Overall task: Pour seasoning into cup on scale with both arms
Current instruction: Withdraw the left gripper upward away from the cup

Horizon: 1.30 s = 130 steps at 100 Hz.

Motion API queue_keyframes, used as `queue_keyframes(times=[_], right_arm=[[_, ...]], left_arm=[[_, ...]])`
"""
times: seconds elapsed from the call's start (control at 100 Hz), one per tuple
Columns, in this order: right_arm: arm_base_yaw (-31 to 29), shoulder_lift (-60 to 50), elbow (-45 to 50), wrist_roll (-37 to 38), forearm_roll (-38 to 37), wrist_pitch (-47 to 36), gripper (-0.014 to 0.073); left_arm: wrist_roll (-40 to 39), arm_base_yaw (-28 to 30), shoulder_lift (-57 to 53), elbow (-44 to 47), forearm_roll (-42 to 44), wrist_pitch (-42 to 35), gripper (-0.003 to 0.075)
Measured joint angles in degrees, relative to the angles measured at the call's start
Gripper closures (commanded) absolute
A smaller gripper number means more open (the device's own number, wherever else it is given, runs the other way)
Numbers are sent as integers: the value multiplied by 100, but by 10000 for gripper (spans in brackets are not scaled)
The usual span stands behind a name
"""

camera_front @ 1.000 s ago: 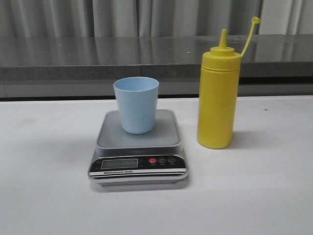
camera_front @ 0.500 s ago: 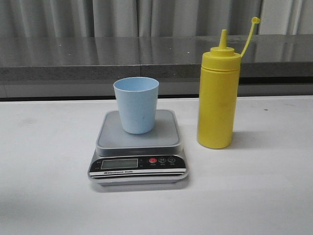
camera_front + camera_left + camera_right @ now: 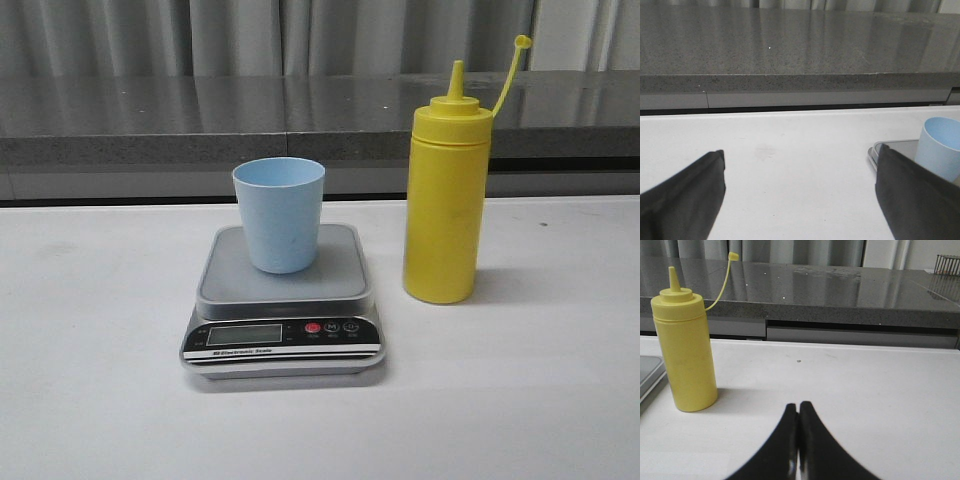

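The light blue cup [image 3: 279,214] stands upright on the grey platform of the scale [image 3: 283,300] at the table's middle. The yellow seasoning bottle [image 3: 446,195] stands upright to the right of the scale, its cap strap sticking up. Neither gripper shows in the front view. In the left wrist view my left gripper [image 3: 800,165] is open and empty over bare table, with the cup [image 3: 940,147] and the scale's corner [image 3: 877,150] beside one finger. In the right wrist view my right gripper [image 3: 798,407] is shut and empty, with the bottle [image 3: 684,345] standing apart from it.
The white table [image 3: 100,380] runs back to a grey stone ledge [image 3: 200,115] with curtains behind. A wire basket [image 3: 947,264] sits on the ledge in the right wrist view.
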Motion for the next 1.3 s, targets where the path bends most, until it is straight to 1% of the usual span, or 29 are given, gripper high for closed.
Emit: queue_keyframes(times=[0.15, 0.36, 0.45, 0.54, 0.59, 0.64, 0.66, 0.71, 0.73, 0.78, 0.83, 0.84, 0.97, 1.08, 1.19, 1.3], right_arm=[[0, 0, 0, 0, 0, 0, 659], [0, 0, 0, 0, 0, 0, 659], [0, 0, 0, 0, 0, 0, 659], [0, 0, 0, 0, 0, 0, 659], [0, 0, 0, 0, 0, 0, 659], [0, 0, 0, 0, 0, 0, 659], [0, 0, 0, 0, 0, 0, 659], [0, 0, 0, 0, 0, 0, 659], [0, 0, 0, 0, 0, 0, 659], [0, 0, 0, 0, 0, 0, 659], [0, 0, 0, 0, 0, 0, 659], [0, 0, 0, 0, 0, 0, 659], [0, 0, 0, 0, 0, 0, 659], [0, 0, 0, 0, 37, -220, 659], [0, 0, 0, 37, 324, -646, 659], [0, 0, -184, 77, 630, -646, 659]], left_arm=[[0, 0, -460, 130, -45, -14, 134], [0, 0, -546, 152, -45, -19, 136], [0, 0, -546, 152, -45, -19, 173], [0, 0, -546, 152, -45, -19, 272], [0, 0, -546, 152, -45, -19, 345], [0, 0, -546, 152, -45, -19, 437], [0, 0, -546, 152, -45, -19, 461], [0, 0, -546, 152, -45, -19, 555], [0, 0, -546, 152, -45, -19, 577], [0, 0, -546, 152, -45, -19, 666], [0, 0, -546, 152, -45, -19, 737], [0, 0, -546, 152, -45, -19, 742], [0, 0, -546, 152, -45, -19, 740], [0, 0, -546, 152, -45, -19, 740], [0, 0, -546, 152, -45, -19, 740], [0, 0, -546, 152, -45, -19, 740]])
